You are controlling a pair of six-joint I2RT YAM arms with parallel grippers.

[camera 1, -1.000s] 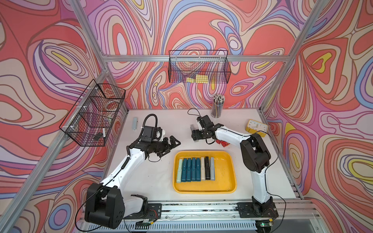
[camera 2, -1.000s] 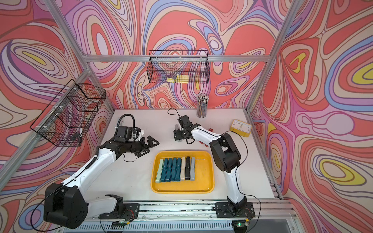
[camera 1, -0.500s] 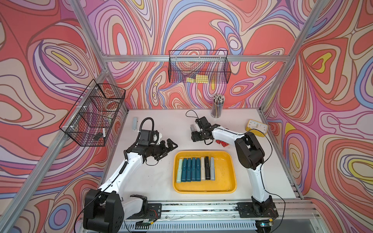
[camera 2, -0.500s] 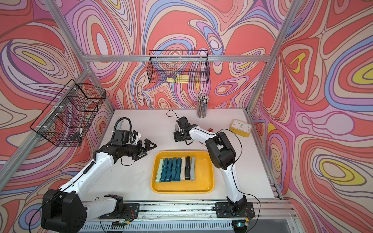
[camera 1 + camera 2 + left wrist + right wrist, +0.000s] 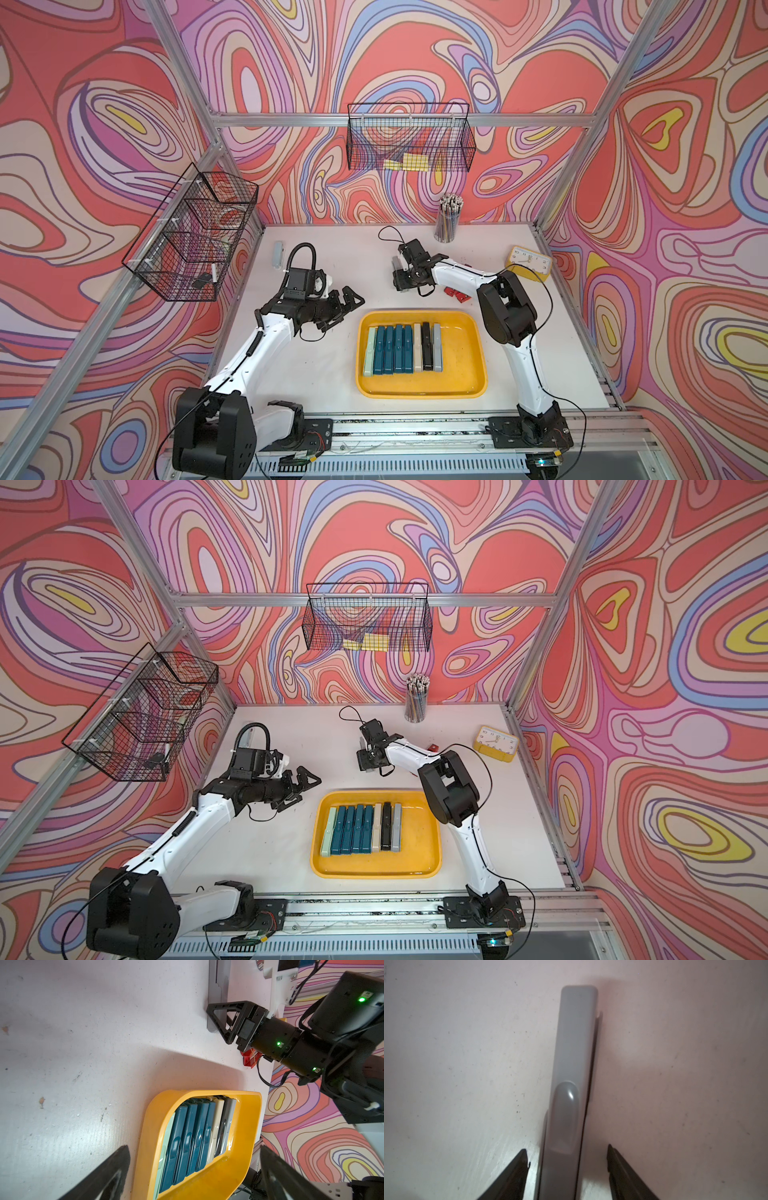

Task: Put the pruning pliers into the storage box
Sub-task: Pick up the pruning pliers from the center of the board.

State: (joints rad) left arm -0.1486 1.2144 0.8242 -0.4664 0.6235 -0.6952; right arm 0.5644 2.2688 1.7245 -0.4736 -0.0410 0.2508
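Observation:
The yellow storage box (image 5: 419, 392) (image 5: 374, 872) lies at the table's front with several pruning pliers (image 5: 401, 349) side by side in it: pale green, teal, beige, black and grey. At the table's middle back, my right gripper (image 5: 401, 274) (image 5: 368, 758) points down over a grey plier (image 5: 575, 1064) lying flat. Its jaws straddle the plier, open, with a gap on each side (image 5: 568, 1157). To the left of the box hovers my left gripper (image 5: 349, 308) (image 5: 193, 1149), wide open and empty. Red pliers (image 5: 455, 294) lie by the right arm. Another grey plier (image 5: 277, 254) lies at the back left.
A yellow clock (image 5: 530, 264) stands at the back right. A cup of pencils (image 5: 448, 220) is against the back wall. Black wire baskets hang on the back wall (image 5: 409, 141) and the left wall (image 5: 195, 245). The right arm's elbow (image 5: 505, 309) rises beside the box.
The right jaws have narrowed round the grey plier. The left arm has shifted a little, and its gripper stays wide open.

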